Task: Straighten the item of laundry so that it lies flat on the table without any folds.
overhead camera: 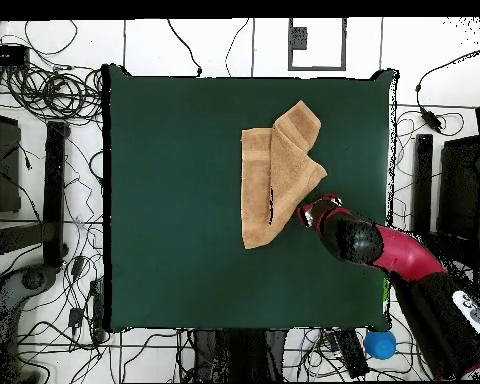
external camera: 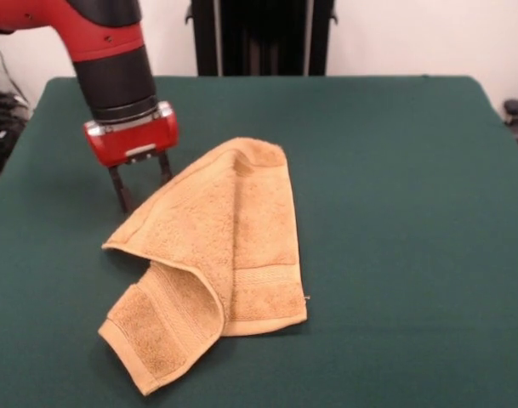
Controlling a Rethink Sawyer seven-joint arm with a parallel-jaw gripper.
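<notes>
The orange-tan towel (external camera: 233, 246) lies crumpled on the green table (external camera: 395, 212), folded lengthwise, with its left part doubled over and a striped corner flap sticking out at the front left. In the overhead view the towel (overhead camera: 274, 175) sits right of the middle of the table (overhead camera: 174, 200). My gripper (external camera: 144, 183) points down at the towel's far left edge, low over the table. Its two dark fingers (external camera: 120, 191) stand apart and hold nothing; the other finger's tip is hidden behind the towel's edge. From overhead the gripper (overhead camera: 306, 212) touches the towel's right side.
A black stand (external camera: 259, 34) rises behind the table's far edge. Cables (overhead camera: 44, 95) and equipment lie on the floor around the table. A blue ball (overhead camera: 380, 344) sits by the table's corner near the robot's base.
</notes>
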